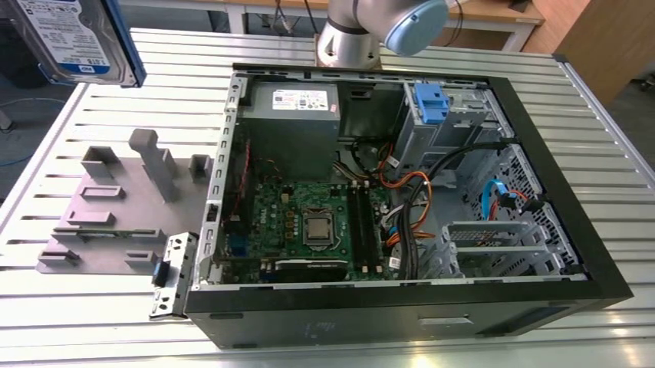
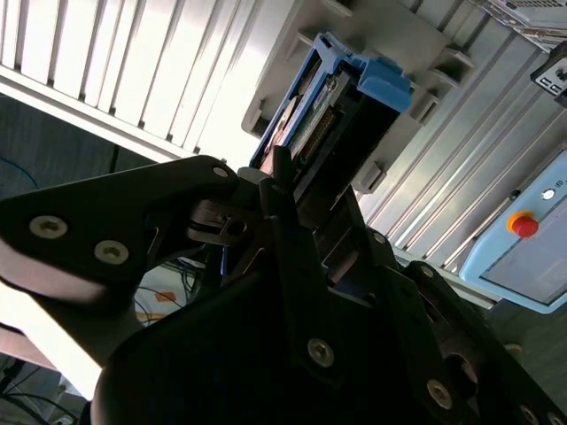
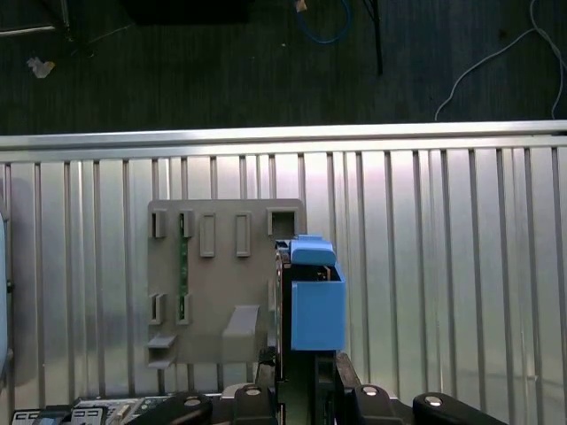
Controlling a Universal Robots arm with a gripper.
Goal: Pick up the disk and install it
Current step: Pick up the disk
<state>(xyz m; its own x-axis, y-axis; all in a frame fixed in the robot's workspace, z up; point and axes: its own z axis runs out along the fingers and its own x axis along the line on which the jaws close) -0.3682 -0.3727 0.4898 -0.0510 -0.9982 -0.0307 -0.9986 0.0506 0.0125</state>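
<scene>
The disk (image 1: 80, 38), silver with a blue-and-white label and blue side rails, hangs in the air at the exterior view's upper left, above the slatted table. Both wrist views show it edge-on, as a blue rail (image 3: 316, 305) and a connector end (image 2: 332, 124). My gripper (image 3: 299, 376) is shut on the disk, with its dark fingers (image 2: 283, 204) clamped on the two flat faces. Below the disk lies the grey fixture plate (image 1: 113, 211) with its upright holders (image 3: 221, 283). The open computer case (image 1: 573, 230) lies to the exterior view's right of that plate.
In the case's far corner stands a metal drive cage with a blue latch (image 1: 430, 101), next to a grey power supply (image 1: 291, 115). Cables (image 1: 409, 199) cross the motherboard. The arm's base (image 1: 353, 38) stands behind the case. A pendant with a red button (image 2: 523, 226) lies at the edge of the table.
</scene>
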